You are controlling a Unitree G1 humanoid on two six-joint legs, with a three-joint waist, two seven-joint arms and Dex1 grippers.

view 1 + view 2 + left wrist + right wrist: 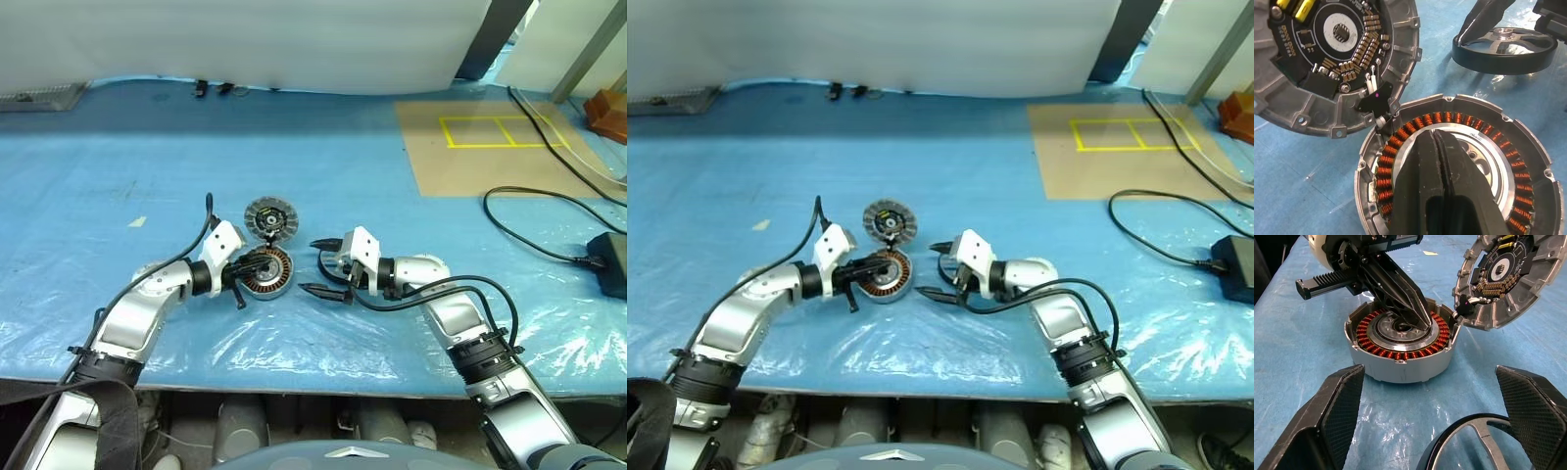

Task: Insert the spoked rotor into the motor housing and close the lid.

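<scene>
The motor housing [269, 273] lies open on the blue sheet, its copper windings ringing a silver centre [1479, 152]. The lid [269, 217] hangs from the housing's far rim, tilted back, with its dark circuit face [1339, 44] showing. My left gripper [1436, 142] is shut, empty, its tips pressed into the housing's centre. The right gripper [319, 267] stands open just right of the housing, pointing at it. The spoked rotor [1474, 443], a black ring with silvery spokes [1503, 46], lies flat between the right fingers [1334, 411], with a gap on one side.
A brown board with yellow tape [490, 147] lies at the back right. Black cables [529, 211] and a black power brick [612, 259] sit on the right. The table's front edge [294, 387] runs close below both arms.
</scene>
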